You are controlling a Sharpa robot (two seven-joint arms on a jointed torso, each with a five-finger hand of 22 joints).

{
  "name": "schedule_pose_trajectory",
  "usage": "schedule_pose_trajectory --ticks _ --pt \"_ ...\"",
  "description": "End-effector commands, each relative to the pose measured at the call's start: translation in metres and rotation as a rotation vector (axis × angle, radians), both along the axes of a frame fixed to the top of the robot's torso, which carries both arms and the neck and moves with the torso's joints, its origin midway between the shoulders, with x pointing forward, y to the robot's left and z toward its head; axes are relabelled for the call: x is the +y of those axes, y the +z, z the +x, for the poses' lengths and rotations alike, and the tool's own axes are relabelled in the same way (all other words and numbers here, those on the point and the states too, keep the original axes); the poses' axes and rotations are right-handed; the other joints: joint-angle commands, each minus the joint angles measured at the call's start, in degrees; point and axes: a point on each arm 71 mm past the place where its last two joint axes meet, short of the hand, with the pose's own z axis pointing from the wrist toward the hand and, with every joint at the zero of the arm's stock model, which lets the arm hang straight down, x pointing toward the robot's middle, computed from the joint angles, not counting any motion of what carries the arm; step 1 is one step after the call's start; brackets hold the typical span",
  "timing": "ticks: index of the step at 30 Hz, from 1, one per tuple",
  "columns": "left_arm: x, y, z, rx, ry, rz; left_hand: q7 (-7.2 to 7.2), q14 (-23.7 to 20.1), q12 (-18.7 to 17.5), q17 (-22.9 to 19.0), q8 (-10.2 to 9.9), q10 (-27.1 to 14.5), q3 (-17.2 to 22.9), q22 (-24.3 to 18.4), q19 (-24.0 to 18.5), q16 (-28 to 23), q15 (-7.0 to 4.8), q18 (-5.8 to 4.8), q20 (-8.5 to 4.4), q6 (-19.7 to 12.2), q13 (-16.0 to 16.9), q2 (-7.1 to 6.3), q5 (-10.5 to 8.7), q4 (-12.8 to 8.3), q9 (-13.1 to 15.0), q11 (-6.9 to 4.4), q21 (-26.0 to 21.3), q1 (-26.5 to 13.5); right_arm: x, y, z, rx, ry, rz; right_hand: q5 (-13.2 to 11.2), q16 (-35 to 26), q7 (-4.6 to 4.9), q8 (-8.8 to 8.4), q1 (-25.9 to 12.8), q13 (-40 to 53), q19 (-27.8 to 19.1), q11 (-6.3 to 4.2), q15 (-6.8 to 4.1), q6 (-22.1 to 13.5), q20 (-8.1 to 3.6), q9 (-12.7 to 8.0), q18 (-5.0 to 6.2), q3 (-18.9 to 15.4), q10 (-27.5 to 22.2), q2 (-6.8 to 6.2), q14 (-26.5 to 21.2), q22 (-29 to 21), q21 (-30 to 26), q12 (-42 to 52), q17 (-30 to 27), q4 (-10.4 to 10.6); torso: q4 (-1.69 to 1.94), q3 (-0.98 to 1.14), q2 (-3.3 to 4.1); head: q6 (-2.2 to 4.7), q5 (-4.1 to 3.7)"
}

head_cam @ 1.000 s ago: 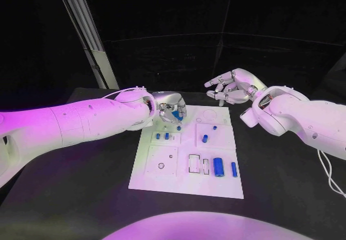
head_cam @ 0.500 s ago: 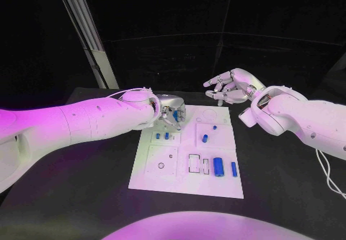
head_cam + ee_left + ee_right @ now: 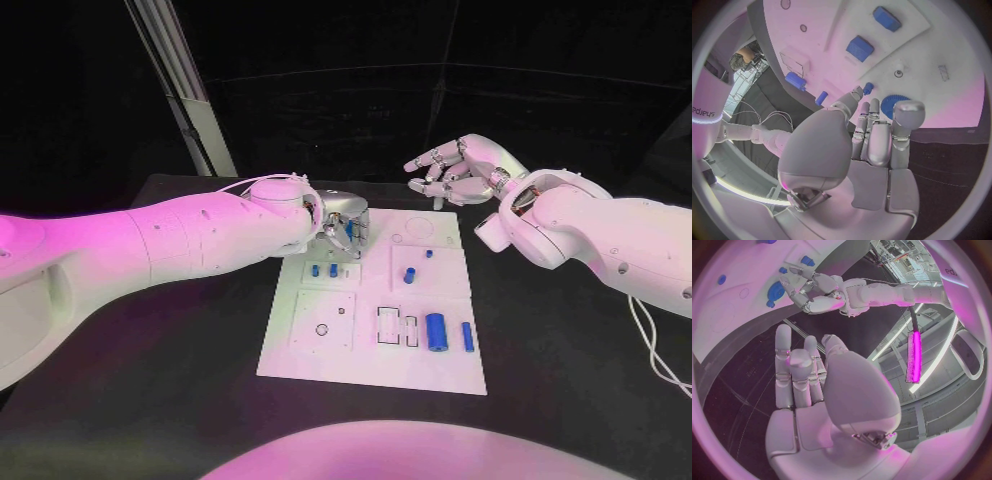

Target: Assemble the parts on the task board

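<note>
Head view: the left hand point(image 3: 340, 228) hangs over the board's point(image 3: 325, 355) far left corner, fingers curled down; whether it holds anything I cannot tell. Blue parts point(image 3: 436, 332) lie on the board. Beyond its far edge, the right hand point(image 3: 459, 170) hovers, fingers loosely spread, empty.

One white task board point(image 3: 368, 355) is seen on the bench point(image 3: 173, 380). Six small blue parts can be counted on the board in the head view: two short ones point(image 3: 325, 270) side by side, two point(image 3: 410, 276) in the middle panel, and two cylinders lying flat lower down. Two hands are counted, one left hand point(image 3: 340, 226) and one right hand point(image 3: 459, 170).
</note>
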Motion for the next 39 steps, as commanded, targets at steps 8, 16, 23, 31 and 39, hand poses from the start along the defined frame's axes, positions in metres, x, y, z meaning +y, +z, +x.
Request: schedule_pose_trajectory --ticks 8,16,23,31,39 --pt "-0.006 -0.006 0.000 0.035 -0.016 0.036 -0.09 1.43 -0.78 -0.20 -0.61 1.11 0.85 0.74 0.35 0.30 -0.64 -0.77 -0.05 1.02 -0.29 0.81 -0.06 -0.29 -0.03 -0.22 0.86 0.18 0.002 0.002 0.000 -0.011 0.002 0.006 0.28 -0.13 0.04 0.15 0.38 -0.05 -0.06 0.00 0.06 -0.42 0.26 0.01 0.31 0.20 -0.50 -0.03 0.18 -0.06 -0.31 0.39 0.05 0.00 0.03 0.03 0.01 -0.18 -0.13" --pt "-0.006 -0.009 0.001 0.048 -0.012 0.061 -0.11 1.43 -0.87 -0.27 -0.68 1.27 0.95 0.90 0.36 0.30 -0.66 -0.79 -0.07 1.13 -0.34 0.84 -0.06 -0.31 -0.03 -0.24 1.01 0.15 0.002 0.002 0.000 -0.011 0.003 0.006 0.28 -0.10 0.05 0.15 0.46 -0.07 -0.05 0.00 0.06 -0.43 0.25 0.00 0.31 0.31 -0.52 -0.01 0.19 -0.05 -0.31 0.42 0.10 0.00 0.06 -0.01 -0.03 -0.29 -0.19" --pt "-0.004 -0.011 0.002 0.050 -0.002 0.070 -0.11 1.42 -1.07 -0.37 -0.84 1.43 1.15 1.25 0.40 0.31 -0.68 -0.84 -0.10 1.23 -0.42 0.91 -0.06 -0.36 -0.05 -0.26 1.32 0.16 0.003 0.002 0.000 -0.011 0.003 0.007 0.28 -0.10 0.05 0.15 0.46 -0.07 -0.05 0.00 0.06 -0.43 0.25 0.00 0.31 0.31 -0.52 -0.01 0.19 -0.05 -0.31 0.42 0.10 0.00 0.06 0.00 -0.06 -0.28 -0.22" --pt "-0.002 -0.013 0.005 0.046 0.011 0.073 -0.03 1.46 -1.77 -0.41 -1.41 1.61 2.08 1.94 0.43 0.48 -0.67 -0.95 -0.11 1.31 -0.63 1.36 -0.02 -0.62 -0.13 -0.20 1.93 0.41 0.003 0.002 0.000 -0.011 0.004 0.007 0.28 -0.10 0.05 0.15 0.46 -0.07 -0.05 0.00 0.06 -0.43 0.25 0.00 0.31 0.31 -0.52 -0.01 0.19 -0.05 -0.31 0.42 0.10 0.00 0.07 0.00 -0.05 -0.26 -0.25" --pt "-0.003 -0.014 0.005 0.048 0.002 0.068 -0.03 1.47 -2.22 -0.49 -1.71 2.00 3.03 2.41 0.40 0.61 -0.67 -1.00 -0.12 1.68 -0.69 1.67 -0.01 -0.96 -0.10 -0.22 2.32 0.65 0.003 0.002 0.000 -0.011 0.005 0.007 0.28 -0.10 0.05 0.15 0.46 -0.07 -0.05 0.00 0.06 -0.43 0.25 0.00 0.31 0.31 -0.52 -0.01 0.19 -0.05 -0.31 0.42 0.10 0.00 0.05 0.01 -0.02 -0.22 -0.30"
